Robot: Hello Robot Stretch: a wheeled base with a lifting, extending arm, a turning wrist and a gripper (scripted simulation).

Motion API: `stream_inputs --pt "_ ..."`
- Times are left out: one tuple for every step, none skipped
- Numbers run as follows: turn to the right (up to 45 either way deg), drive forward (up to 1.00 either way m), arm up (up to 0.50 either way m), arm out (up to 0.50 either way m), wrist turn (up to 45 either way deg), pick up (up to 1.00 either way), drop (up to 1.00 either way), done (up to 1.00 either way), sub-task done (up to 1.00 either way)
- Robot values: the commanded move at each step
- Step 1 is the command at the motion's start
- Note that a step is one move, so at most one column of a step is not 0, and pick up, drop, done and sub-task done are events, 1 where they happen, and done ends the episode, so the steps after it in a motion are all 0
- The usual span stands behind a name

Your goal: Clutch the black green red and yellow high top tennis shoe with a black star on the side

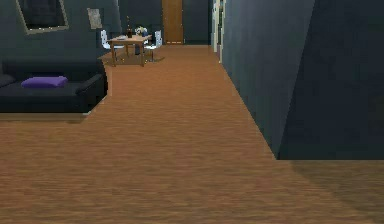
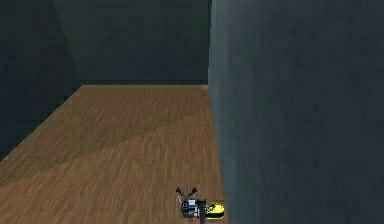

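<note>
In the arm side view, a small yellow, red and dark thing sits low at the bottom edge, against the foot of a tall dark wall. It is too small to name by shape. Just left of it stands the gripper, a dark body with a small white square and two thin fingers pointing up the picture over the wooden floor. I cannot tell whether it touches the coloured thing or holds anything.
In the forward view, a dark sofa with a purple cushion stands at the left. A dining table with chairs and a wooden door lie far ahead. A dark wall runs along the right. Wooden floor stretches between.
</note>
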Motion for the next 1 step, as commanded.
stream_inputs --pt "0.0 0.00 0.00 0.00 18.0 0.00 0.00 0.00 0.00"
